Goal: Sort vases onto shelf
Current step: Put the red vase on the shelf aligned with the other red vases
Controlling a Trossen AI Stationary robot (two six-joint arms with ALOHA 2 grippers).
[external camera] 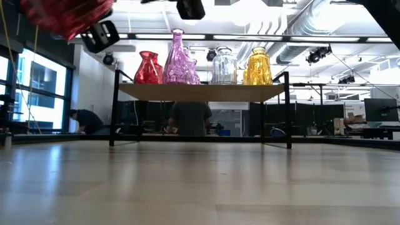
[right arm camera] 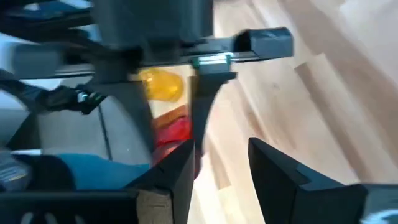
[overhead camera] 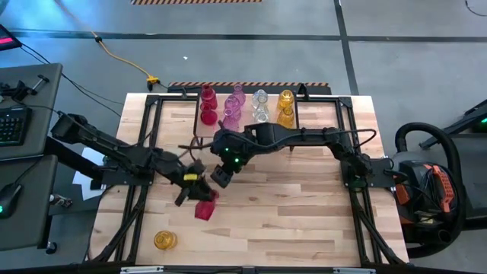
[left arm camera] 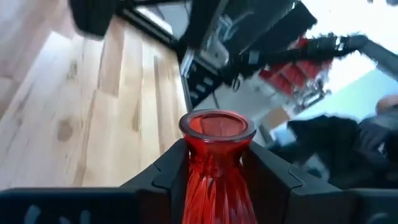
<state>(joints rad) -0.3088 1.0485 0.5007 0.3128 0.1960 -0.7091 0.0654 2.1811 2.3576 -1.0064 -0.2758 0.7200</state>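
Observation:
My left gripper [overhead camera: 195, 189] is near the table's middle, shut on a red ribbed glass vase [overhead camera: 204, 208], which shows lifted at the low view's top left [external camera: 62, 15]. My right gripper [overhead camera: 221, 176] hangs open close beside it, on the shelf side, touching nothing; its fingers [right arm camera: 221, 149] frame bare table. The shelf [external camera: 200, 92], a light plank on black legs, stands at the far edge. It carries red [overhead camera: 208, 116], pink [overhead camera: 231, 115], clear [overhead camera: 260, 114] and yellow [overhead camera: 285, 116] vases, at least two of each colour. One yellow vase [overhead camera: 165, 240] sits on the table near the near left corner. My left gripper pinches the red vase between its two fingers [left arm camera: 168, 168], at the narrow neck [left arm camera: 214, 158] just below the rim [left arm camera: 216, 123]. The vase lies across the fingers, its body sticking out to one side. It is lifted clear of the table and tilted.
The shelf's black legs [external camera: 115, 109] stand on the table's far part. Both arms crowd the table's middle, their grippers a few centimetres apart. Bare tabletop [overhead camera: 304, 221] lies to the near right. People show in the room beyond the shelf [external camera: 190, 117].

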